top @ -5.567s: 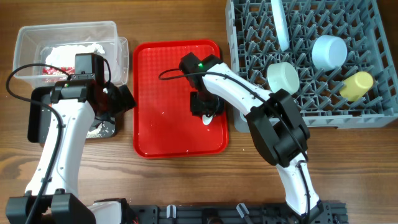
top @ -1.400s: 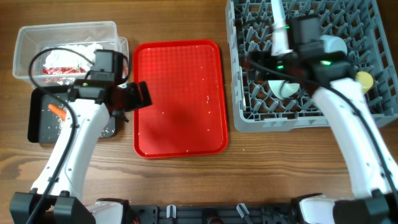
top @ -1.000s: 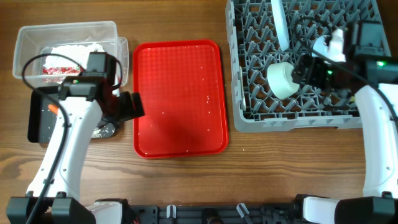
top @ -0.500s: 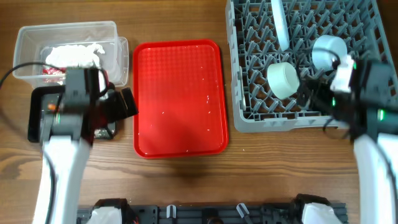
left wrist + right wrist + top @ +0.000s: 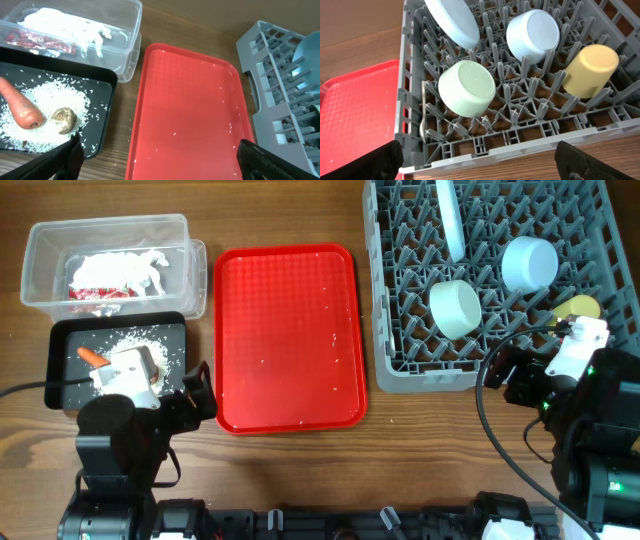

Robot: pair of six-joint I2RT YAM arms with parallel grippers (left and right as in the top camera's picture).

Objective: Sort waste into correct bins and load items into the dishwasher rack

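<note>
The grey dishwasher rack [image 5: 400, 376] holds the pale plate [image 5: 450, 220] on edge, the mint bowl [image 5: 456, 308], the light blue bowl [image 5: 529, 263] and the yellow cup [image 5: 575, 308]. The silver spoon [image 5: 423, 117] lies at the rack's left edge. The clear tub [image 5: 40, 240] contains the red-and-white wrapper [image 5: 95, 292]. The black tray [image 5: 60, 330] carries the carrot [image 5: 20, 107], rice [image 5: 50, 97] and a brown lump [image 5: 64, 117]. My left gripper [image 5: 162, 170] is open and empty near the black tray's front corner. My right gripper [image 5: 480, 167] is open and empty in front of the rack.
The flat red tray [image 5: 290, 330] lies between the bins and the rack, with a few stray rice grains on it. Both arm bases stand at the near table edge, with cables looping beside them.
Both arms have risen, the left staying near the black tray and the right moving from the red tray to the front of the rack. The left gripper stayed open and empty, and the right one has opened fully.
</note>
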